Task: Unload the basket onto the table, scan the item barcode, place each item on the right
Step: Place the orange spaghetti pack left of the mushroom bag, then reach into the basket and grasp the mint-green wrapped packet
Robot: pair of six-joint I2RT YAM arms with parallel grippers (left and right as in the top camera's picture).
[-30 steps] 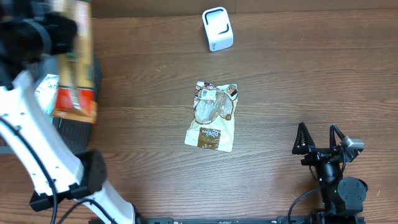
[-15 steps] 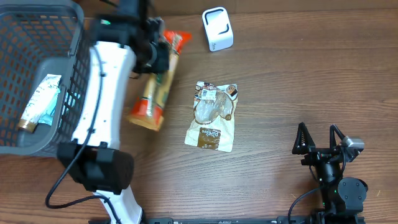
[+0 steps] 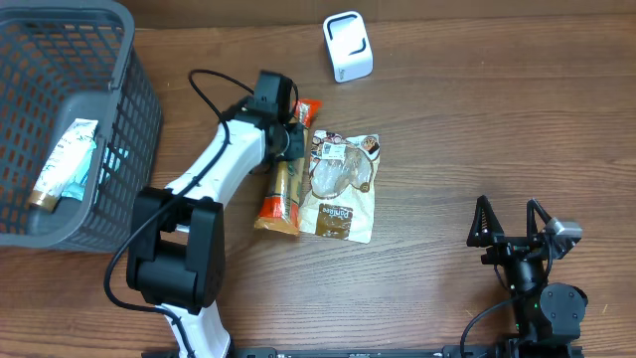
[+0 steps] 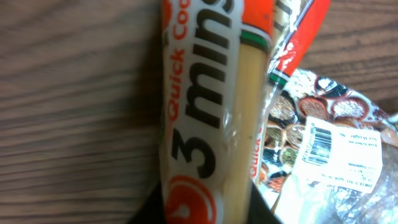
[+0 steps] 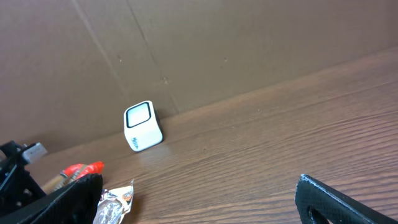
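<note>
The item is a long orange-and-white pasta packet (image 3: 281, 194) printed "3 mins" (image 4: 211, 112). It lies on the table, its side touching a clear spice pouch (image 3: 340, 184). My left gripper (image 3: 290, 137) is shut on the packet's upper part, with a dark finger (image 4: 264, 210) on each side of it. The pouch's white barcode label (image 4: 317, 142) faces up. The white scanner (image 3: 348, 46) stands at the back, apart from both packets. My right gripper (image 3: 510, 224) rests open at the front right, holding nothing.
A grey basket (image 3: 129, 60) fills the far left and holds a tube (image 3: 62, 164). A cardboard wall runs behind the scanner (image 5: 143, 126). The left arm stretches from the front edge up to the packet.
My left arm swung the pasta packet from over the basket to the right and down, laying it on the table beside the spice pouch. The right arm has not moved.
</note>
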